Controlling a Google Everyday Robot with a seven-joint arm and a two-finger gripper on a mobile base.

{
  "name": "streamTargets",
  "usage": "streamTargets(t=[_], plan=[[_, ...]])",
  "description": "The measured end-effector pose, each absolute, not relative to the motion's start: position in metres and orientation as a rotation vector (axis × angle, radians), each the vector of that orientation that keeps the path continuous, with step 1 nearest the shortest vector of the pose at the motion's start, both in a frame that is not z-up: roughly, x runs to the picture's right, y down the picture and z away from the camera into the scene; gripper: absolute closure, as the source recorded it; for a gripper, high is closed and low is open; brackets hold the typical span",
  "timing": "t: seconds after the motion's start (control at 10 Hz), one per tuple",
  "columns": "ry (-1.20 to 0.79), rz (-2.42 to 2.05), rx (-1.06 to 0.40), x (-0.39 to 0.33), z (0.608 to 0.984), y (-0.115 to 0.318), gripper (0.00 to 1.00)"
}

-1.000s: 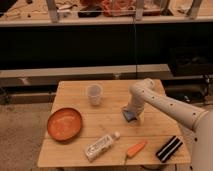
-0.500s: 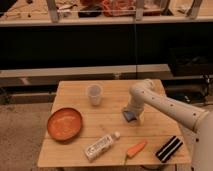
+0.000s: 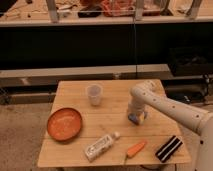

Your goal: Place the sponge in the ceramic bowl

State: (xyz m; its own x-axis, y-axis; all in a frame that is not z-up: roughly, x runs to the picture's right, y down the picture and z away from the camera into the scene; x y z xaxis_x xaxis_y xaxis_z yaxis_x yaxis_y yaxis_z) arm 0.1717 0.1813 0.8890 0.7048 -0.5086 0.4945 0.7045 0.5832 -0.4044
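Note:
The sponge (image 3: pixel 135 119), a small blue pad with a pale layer, lies on the wooden table (image 3: pixel 115 135) right of centre. My gripper (image 3: pixel 136 113) reaches down from the white arm directly onto it, hiding most of it. The ceramic bowl (image 3: pixel 64 124), wide, shallow and orange-red, rests at the table's left side, well apart from the gripper, and nothing is in it.
A translucent plastic cup (image 3: pixel 94 94) stands upright behind the middle. A white bottle (image 3: pixel 101 146) lies on its side near the front edge, with an orange carrot-shaped item (image 3: pixel 135 149) beside it. A black block with white stripes (image 3: pixel 168 148) is at the front right corner.
The gripper has closed most of the way over the sponge. Nothing else on the table has moved.

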Motion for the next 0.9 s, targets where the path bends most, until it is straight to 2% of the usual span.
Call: streamTargets(t=[0.1,0.2,0.5,0.7,0.9], plan=[[-0.345,-0.724,-0.620,0.172,0.887,0.180,0.98],[-0.346,-0.724,-0.619,0.171,0.887,0.180,1.00],[-0.346,-0.728,-0.617,0.168,0.887,0.179,0.95],[-0.329,-0.726,-0.624,0.174,0.874,0.173,1.00],[-0.321,-0.725,-0.624,0.178,0.867,0.168,1.00]])
